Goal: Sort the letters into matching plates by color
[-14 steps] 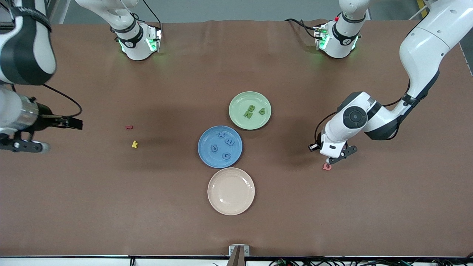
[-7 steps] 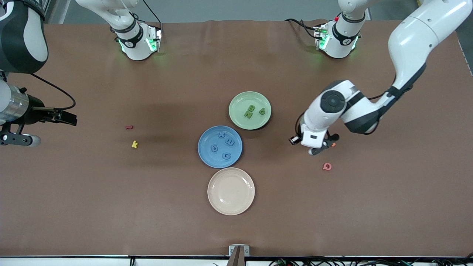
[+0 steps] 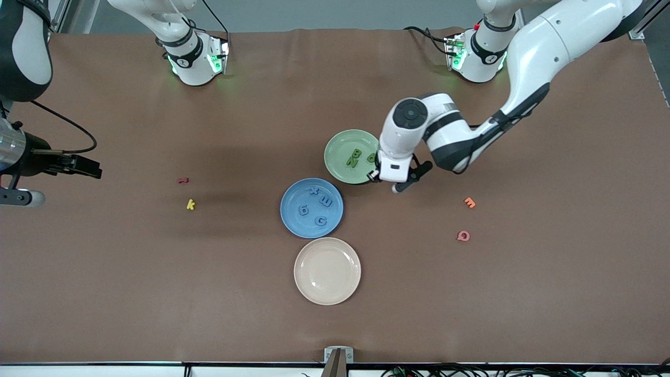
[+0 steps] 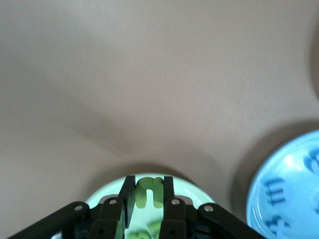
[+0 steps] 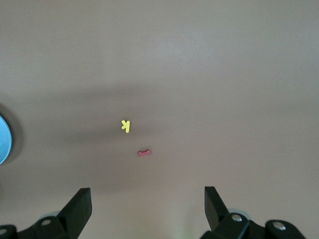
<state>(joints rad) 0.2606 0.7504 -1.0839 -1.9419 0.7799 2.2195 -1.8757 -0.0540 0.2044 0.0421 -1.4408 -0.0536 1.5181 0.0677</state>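
Observation:
My left gripper point(image 3: 388, 181) is shut on a green u point(image 4: 149, 191) and holds it over the edge of the pale green plate point(image 3: 339, 149), toward the left arm's end. That plate point(image 4: 202, 193) holds a green B point(image 3: 356, 153), N point(image 3: 352, 163) and q point(image 3: 371, 157). The blue plate point(image 3: 292, 214) lies nearer the front camera and holds a blue x point(image 3: 313, 190), E point(image 3: 325, 201), 6-shape point(image 3: 303, 210) and G point(image 3: 321, 221). It also shows in the left wrist view point(image 4: 291, 194). My right gripper point(image 3: 93, 169) waits open and empty point(image 5: 148, 204) at the right arm's end.
A beige plate point(image 3: 327, 270) lies nearest the front camera. An orange E point(image 3: 469, 202) and pink Q point(image 3: 463, 235) lie toward the left arm's end. A yellow k point(image 3: 191, 204) and a dark red piece point(image 3: 182, 180) lie toward the right arm's end.
My left gripper has moved from beside the pink Q across the table to the green plate's edge. My right gripper has drawn back a little toward its end.

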